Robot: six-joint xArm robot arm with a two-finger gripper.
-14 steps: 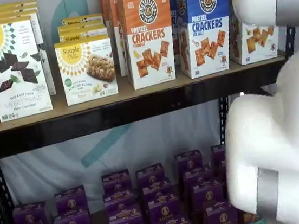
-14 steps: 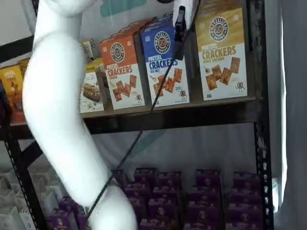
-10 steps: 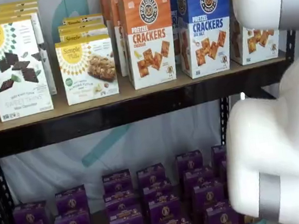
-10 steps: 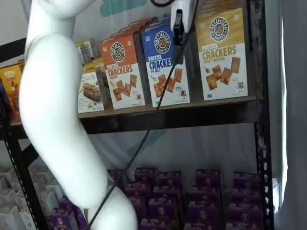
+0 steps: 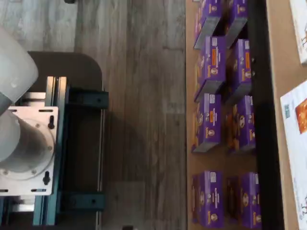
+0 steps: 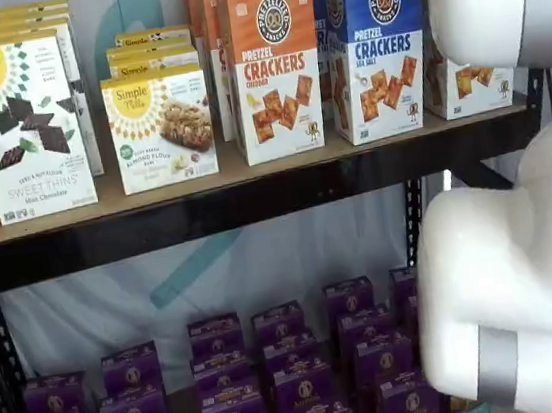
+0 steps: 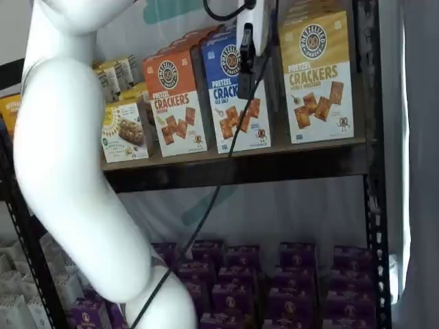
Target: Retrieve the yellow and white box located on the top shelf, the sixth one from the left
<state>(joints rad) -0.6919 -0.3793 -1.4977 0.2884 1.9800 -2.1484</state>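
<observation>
The yellow and white box (image 7: 315, 75) stands upright at the right end of the top shelf (image 7: 274, 156), next to a blue carton (image 7: 236, 96). In a shelf view only its lower white part (image 6: 467, 82) shows behind the white arm, on the shelf board (image 6: 253, 184). My gripper (image 7: 245, 86) hangs from the top edge in front of the blue carton, left of the yellow box and apart from it. Its black fingers show side-on with a cable beside them, so no gap can be judged. It holds nothing that I can see.
An orange carton (image 6: 274, 66) and white Simple Mills boxes (image 6: 159, 128) stand further left on the top shelf. Several purple boxes (image 6: 296, 365) fill the shelf below and show in the wrist view (image 5: 211, 124). The white arm (image 6: 515, 268) stands before the shelves' right side.
The gripper and the arm's white link have shifted left in a shelf view, from before the gap beside the yellow box to before the blue carton. The boxes have not moved.
</observation>
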